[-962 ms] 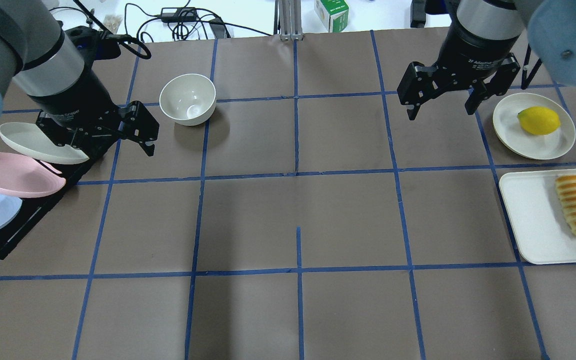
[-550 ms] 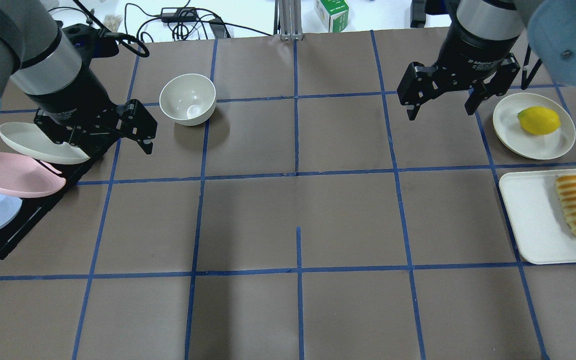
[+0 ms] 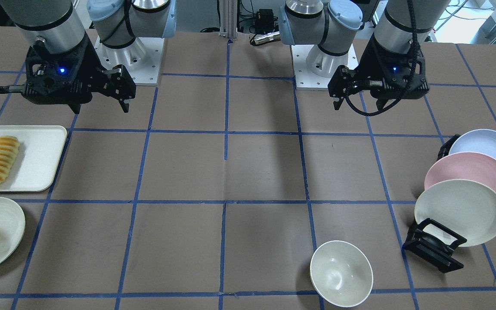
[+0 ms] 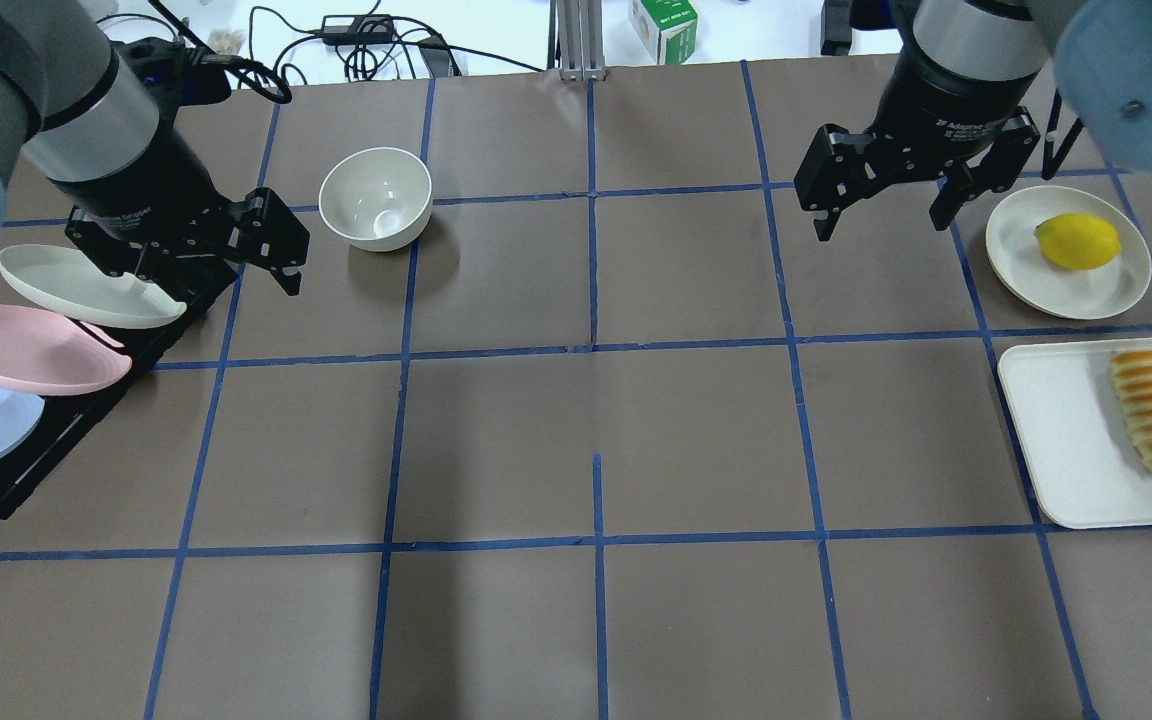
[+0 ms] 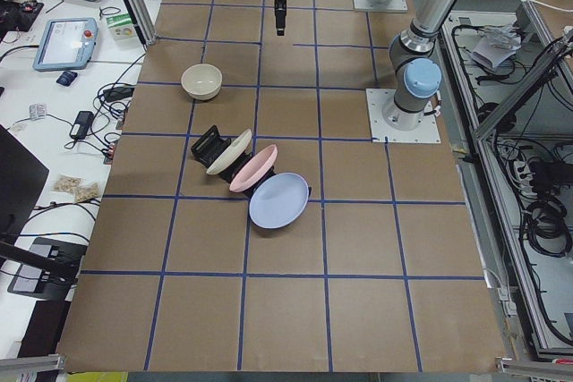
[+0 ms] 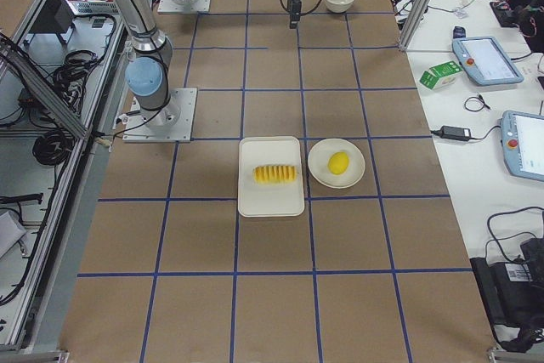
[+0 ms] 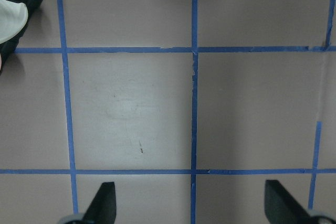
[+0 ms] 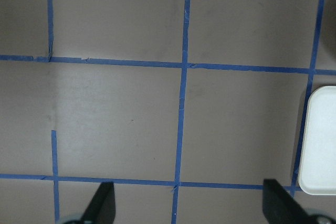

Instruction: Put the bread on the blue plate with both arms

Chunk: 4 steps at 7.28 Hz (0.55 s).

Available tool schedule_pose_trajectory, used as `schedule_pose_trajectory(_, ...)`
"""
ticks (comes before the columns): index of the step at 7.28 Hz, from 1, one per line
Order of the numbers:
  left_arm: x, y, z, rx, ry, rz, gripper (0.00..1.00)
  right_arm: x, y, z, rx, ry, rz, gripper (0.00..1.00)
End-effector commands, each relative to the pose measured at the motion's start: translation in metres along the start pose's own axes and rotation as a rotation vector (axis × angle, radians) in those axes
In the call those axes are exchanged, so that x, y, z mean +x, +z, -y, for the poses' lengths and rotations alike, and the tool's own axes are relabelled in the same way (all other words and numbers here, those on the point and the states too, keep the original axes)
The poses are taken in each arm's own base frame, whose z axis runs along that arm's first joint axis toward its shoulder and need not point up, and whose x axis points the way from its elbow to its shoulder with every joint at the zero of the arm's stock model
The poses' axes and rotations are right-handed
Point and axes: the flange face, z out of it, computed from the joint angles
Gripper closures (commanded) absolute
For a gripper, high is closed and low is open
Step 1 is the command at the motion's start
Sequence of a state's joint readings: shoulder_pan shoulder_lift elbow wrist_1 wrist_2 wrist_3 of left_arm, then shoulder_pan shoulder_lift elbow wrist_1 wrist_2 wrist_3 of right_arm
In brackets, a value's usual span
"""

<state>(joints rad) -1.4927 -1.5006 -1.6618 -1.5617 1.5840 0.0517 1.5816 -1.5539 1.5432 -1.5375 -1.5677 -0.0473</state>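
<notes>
Bright, even overhead light leaves soft shadows on the table [image 4: 696,430] and glints in the bowl [image 4: 376,198].

Not much to read here. White lettering on the black body just above the right gripper [image 4: 880,228] looks like "2F Adaptive" — the rest is cut off. The left gripper [image 4: 221,285] carries a similar line ending "Gripper". The green carton [image 4: 664,28] beyond them has print too small to read.
</notes>
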Motion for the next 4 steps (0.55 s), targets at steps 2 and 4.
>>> schedule_pose_trajectory(2, -0.044, -0.005, 0.008, 0.007, -0.093, 0.003, 0.00, 0.000, 0.000, 0.000, 0.000, 0.000, 0.000, 0.00)
schedule_pose_trajectory(4, -0.059, -0.011, 0.010, 0.015, -0.121, 0.009, 0.00, 0.000, 0.000, 0.000, 0.000, 0.001, 0.002, 0.00)
